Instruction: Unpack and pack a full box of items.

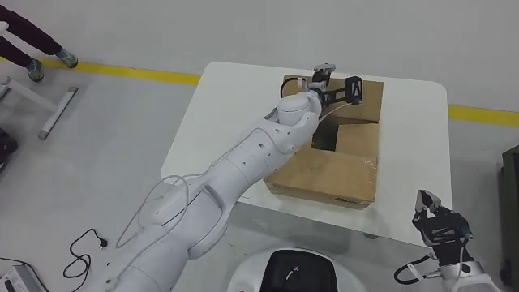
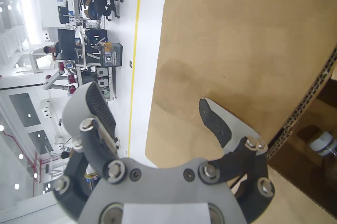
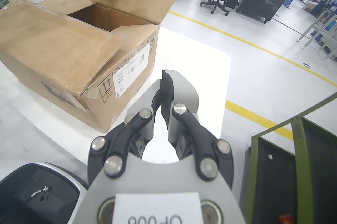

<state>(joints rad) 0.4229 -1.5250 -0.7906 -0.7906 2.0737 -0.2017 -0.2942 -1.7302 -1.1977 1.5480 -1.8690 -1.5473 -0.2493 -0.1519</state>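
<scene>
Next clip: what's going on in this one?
The left gripper is open at the edge of the cardboard box's raised far flap, with one finger against the flap's face. The box sits on the white table with its top partly open, and a white item shows inside. The right gripper is shut, holding nothing, near the table's corner.

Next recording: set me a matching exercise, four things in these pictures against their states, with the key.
1. left gripper
2. right gripper
3. cardboard box
4. table

A. shut, away from the box
B. white, bearing the box
C. open, at the box's far flap
D. brown, top partly open

Pairs: 1-C, 2-A, 3-D, 4-B.
</scene>
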